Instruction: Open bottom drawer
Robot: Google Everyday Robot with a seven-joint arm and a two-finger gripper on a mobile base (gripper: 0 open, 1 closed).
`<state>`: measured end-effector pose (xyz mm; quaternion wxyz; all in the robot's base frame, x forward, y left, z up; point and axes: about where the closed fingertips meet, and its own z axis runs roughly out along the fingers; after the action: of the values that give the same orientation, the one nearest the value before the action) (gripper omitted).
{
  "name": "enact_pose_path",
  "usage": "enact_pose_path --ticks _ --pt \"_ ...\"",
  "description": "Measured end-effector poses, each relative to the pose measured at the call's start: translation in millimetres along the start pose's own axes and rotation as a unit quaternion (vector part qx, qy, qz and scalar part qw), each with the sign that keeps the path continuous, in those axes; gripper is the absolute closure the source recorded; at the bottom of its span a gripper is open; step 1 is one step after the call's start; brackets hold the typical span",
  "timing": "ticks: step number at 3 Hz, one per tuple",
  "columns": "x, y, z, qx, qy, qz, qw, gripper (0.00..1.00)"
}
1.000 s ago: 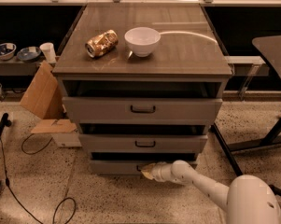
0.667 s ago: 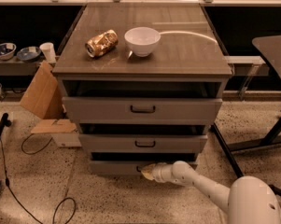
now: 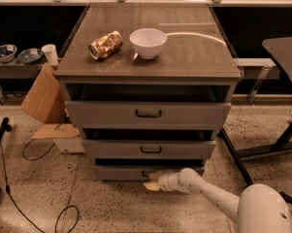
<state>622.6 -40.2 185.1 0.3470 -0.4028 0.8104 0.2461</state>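
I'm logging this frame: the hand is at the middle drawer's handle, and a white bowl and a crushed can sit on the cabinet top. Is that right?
No. The camera view shows the hand at the handle of the bottom drawer, not the middle one. The white bowl and crushed can do sit on the cabinet top.

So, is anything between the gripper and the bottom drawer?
Nothing in the camera view: the gripper sits right at the middle of the bottom drawer front, with no gap showing.
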Motion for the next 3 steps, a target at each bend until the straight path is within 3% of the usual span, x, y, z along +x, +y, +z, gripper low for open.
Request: enact_pose_path --ticks 1,3 --pt "5 4 -3 -0.003 0.002 0.004 1.0 0.42" --pt "15 17 -16 -0.009 -0.004 0.01 0.9999 0.42"
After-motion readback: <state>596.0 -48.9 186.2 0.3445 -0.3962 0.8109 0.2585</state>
